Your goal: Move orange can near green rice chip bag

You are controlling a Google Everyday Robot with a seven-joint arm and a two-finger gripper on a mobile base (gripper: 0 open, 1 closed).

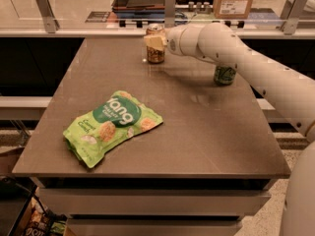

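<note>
The green rice chip bag (112, 127) lies flat near the front left of the tabletop (206, 127). Its white word looks like "Yang". The white arm (246, 58) reaches in from the right, stretched out sideways. The gripper (155, 42) jaws are closing around the orange can (156, 56) at the far edge, well apart from the bag.

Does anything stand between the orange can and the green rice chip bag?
Nothing visible does. The claw is at the orange can near the far edge; bare table lies from there to the green rice chip bag. The green can stands to the right.
</note>
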